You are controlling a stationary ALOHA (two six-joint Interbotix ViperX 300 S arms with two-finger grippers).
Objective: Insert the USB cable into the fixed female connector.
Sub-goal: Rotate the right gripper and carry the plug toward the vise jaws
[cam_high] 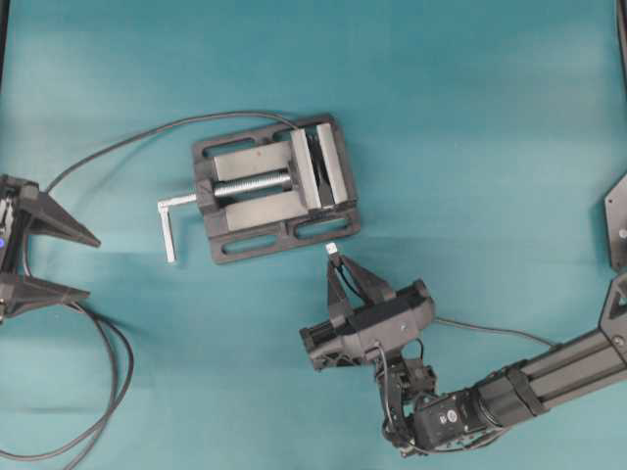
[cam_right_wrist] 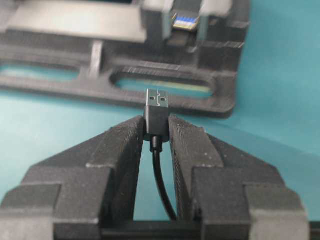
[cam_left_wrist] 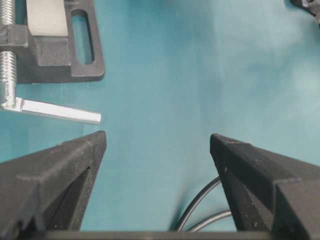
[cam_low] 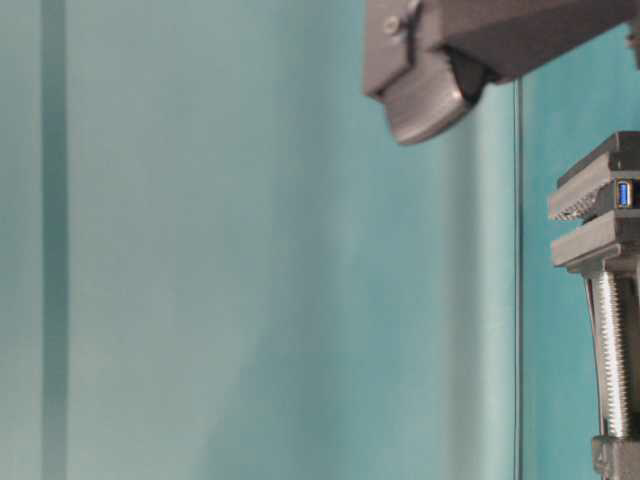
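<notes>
My right pincer (cam_right_wrist: 157, 131) grips the USB cable (cam_right_wrist: 157, 107) by its plug, near the vise (cam_high: 274, 186) on the bench (cam_high: 470, 117); picking up is done, aligning and inserting remain; the plug's long axis aims its metal tip towards the fixed female connector (cam_right_wrist: 185, 21); my left pincer (cam_left_wrist: 157, 145) gapes wide, empty

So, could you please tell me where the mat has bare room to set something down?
The whole strip beyond the vise is bare, as is the stretch to its right. The patch between the vise and the left gripper is partly free. It is crowded near the right gripper and the cable loops.
</notes>
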